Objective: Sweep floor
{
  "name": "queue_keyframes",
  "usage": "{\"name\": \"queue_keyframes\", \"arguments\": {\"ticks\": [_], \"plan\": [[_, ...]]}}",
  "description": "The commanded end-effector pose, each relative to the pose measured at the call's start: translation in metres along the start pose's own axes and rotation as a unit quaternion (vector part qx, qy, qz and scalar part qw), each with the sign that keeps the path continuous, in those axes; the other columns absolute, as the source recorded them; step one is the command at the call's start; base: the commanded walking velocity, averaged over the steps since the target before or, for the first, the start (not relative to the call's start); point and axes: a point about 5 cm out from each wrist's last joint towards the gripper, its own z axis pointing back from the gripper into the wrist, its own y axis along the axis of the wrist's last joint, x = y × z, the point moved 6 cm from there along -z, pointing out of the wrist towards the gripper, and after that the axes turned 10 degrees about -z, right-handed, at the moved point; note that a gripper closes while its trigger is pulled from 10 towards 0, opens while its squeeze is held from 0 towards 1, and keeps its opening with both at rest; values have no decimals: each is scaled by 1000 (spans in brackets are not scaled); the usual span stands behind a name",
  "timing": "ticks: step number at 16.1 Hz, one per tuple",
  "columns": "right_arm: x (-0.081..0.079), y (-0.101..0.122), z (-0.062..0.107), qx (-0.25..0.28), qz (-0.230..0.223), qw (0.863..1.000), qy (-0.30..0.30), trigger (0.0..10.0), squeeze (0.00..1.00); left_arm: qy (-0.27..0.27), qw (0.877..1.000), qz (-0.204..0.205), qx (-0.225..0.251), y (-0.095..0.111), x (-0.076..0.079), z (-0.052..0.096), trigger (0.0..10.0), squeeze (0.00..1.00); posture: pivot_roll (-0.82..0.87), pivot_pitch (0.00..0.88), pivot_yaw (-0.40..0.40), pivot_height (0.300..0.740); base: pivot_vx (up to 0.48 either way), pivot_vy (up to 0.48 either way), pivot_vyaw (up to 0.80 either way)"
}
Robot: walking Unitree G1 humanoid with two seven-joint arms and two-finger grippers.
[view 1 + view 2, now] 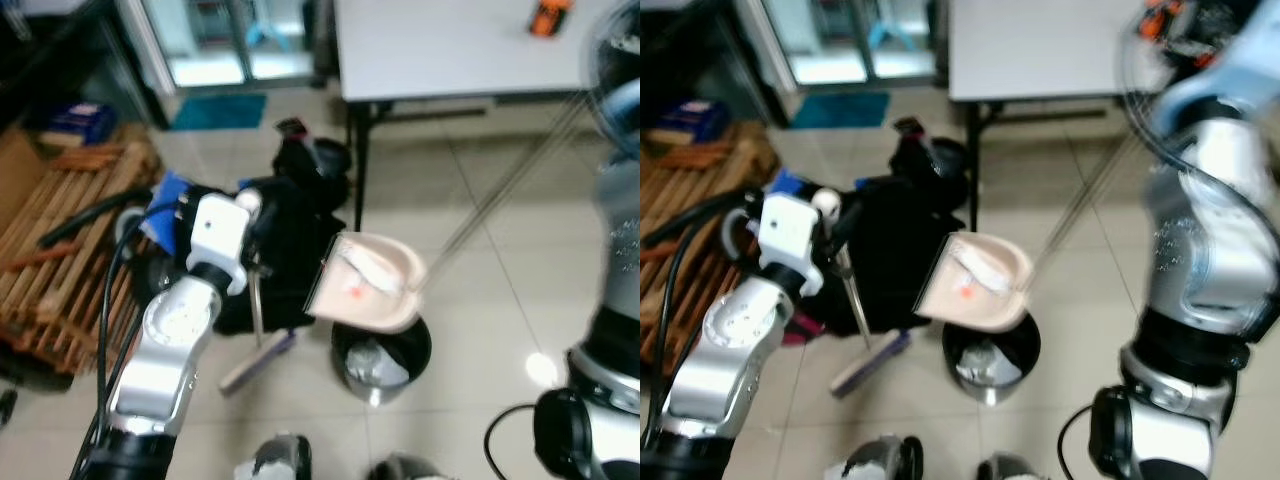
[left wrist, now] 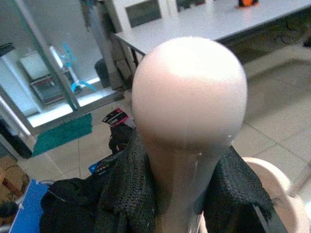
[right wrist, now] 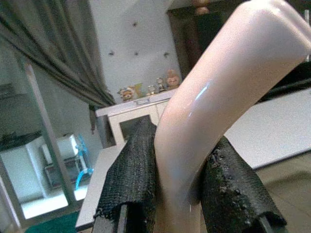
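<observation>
Above the small metal bin (image 1: 380,358), a pink dustpan (image 1: 368,282) is held tilted, white debris and a red scrap lying inside. Its long handle (image 3: 214,92) is clamped between the right gripper (image 3: 187,194) fingers. The broom handle top (image 2: 189,97) is clamped by the left gripper (image 2: 182,194); the broom head (image 1: 257,360) rests on the tiled floor (image 1: 480,300) beside the bin.

Risk: debris is judged likely to miss the narrow bin if the pan is tipped off-centre. The bin could be knocked by the broom head.
</observation>
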Motion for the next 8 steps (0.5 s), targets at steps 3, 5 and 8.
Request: {"name": "queue_keyframes", "arguments": {"ticks": [3,5,8], "plan": [[3,13,1,23,-2,1000,-3,10000,0,-4,999,-31,14,9,-1,-1,10000,0,-41,96,83,740,0,-234,0],[2,12,2,20,2,1000,0,10000,0,-3,999,-30,13,9,-1,-1,10000,0,-42,96,80,740,0,-420,0],[1,9,2,15,2,1000,4,10000,0,1,999,-28,14,10,-2,0,10000,0,-41,100,74,740,0,-404,0]]}}
